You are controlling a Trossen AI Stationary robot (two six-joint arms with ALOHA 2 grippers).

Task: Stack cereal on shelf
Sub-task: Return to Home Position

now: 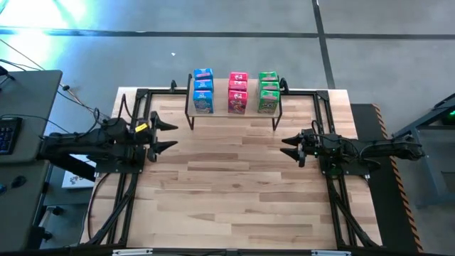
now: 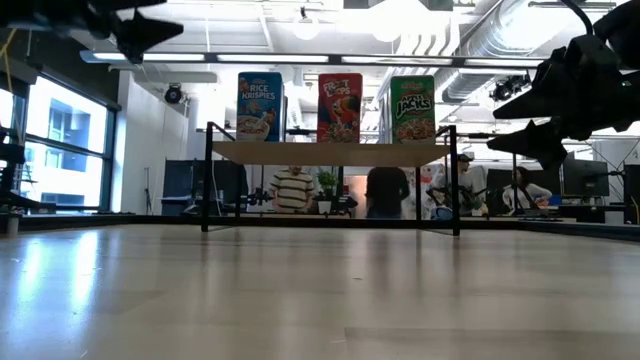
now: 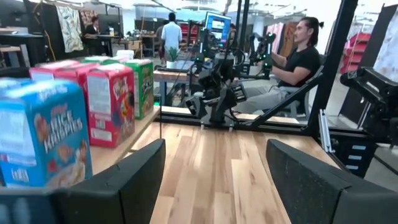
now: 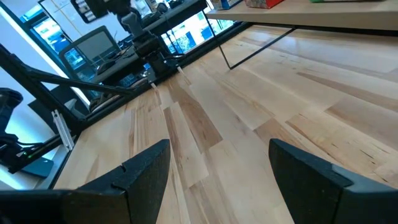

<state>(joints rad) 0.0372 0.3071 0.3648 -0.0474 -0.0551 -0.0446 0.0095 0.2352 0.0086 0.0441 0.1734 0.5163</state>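
The shelf (image 1: 234, 110), a light-wood board on thin black legs, stands at the table's far middle. On it the cereal boxes stand upright in three rows: blue (image 1: 203, 90), pink-red (image 1: 237, 92) and green (image 1: 268, 92). The low view shows the front boxes: blue (image 2: 260, 106), pink-red (image 2: 340, 107), green (image 2: 413, 108). My left gripper (image 1: 170, 135) hovers open at the table's left side, left of the shelf, pointing toward the right. My right gripper (image 1: 288, 147) stands open at the table's right side, facing left. Neither has anything between its fingers.
Bare plank tabletop (image 1: 234, 192) spreads between the two grippers and toward the near edge. Black frame rails (image 1: 124, 206) run along both sides of the table. People sit and stand in the room beyond the far edge (image 2: 292, 190).
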